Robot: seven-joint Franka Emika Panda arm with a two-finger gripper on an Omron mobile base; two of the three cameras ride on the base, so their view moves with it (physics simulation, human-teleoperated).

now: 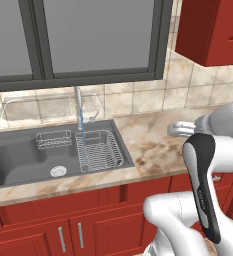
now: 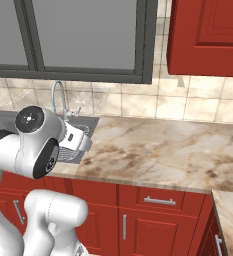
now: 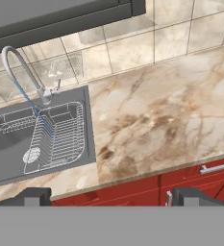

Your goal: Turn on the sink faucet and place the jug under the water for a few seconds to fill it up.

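Thin blue water stream [image 1: 80, 131] runs from the tall chrome gooseneck faucet [image 1: 78, 102] into the dark grey sink [image 1: 18, 157]; claw [image 3: 111, 197] wide open, holding nothing, in front of the marble worktop [image 3: 166, 120].

Arm folded high, elbow bent, hand held in front of the counter [image 3: 171, 115] right of the sink [image 3: 7, 144]. Gripper [image 3: 111, 197] looks down at the counter's front edge, fingers [image 3: 34, 196] spread wide, nothing between them.
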